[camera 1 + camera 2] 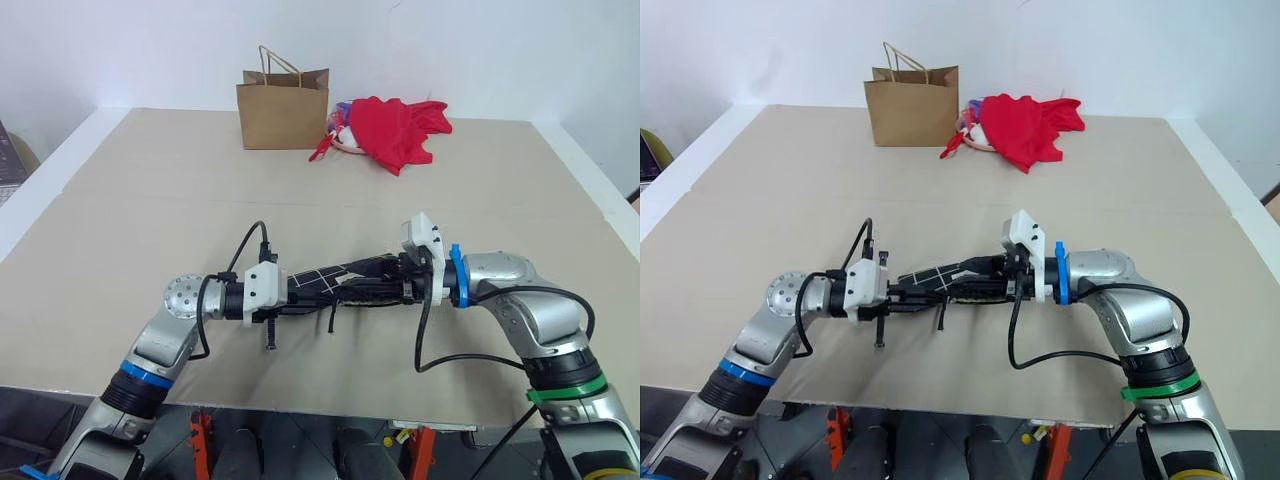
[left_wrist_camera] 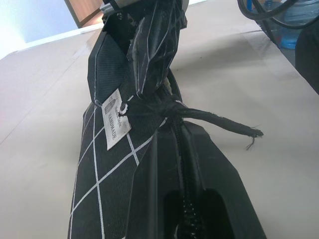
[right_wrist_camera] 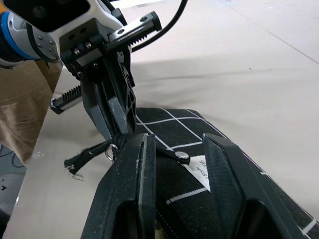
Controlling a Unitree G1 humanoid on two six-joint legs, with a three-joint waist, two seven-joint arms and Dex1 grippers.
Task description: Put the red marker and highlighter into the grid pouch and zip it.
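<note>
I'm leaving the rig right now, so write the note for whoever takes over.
Left gripper: shut on one end of the flat black fabric grid pouch with white lines, held above the beige table.
Right gripper: fingers spread over the pouch's other end, beside its white label; no firm pinch visible.
Red marker and light green highlighter: not visible; whether they are inside the pouch cannot be told.
The frayed black zipper pull cord hangs loose near the left gripper.
Left to do: confirm both pens are inside and the zip is fully closed.
At the table's far edge: brown paper bag, red cloth.
</note>
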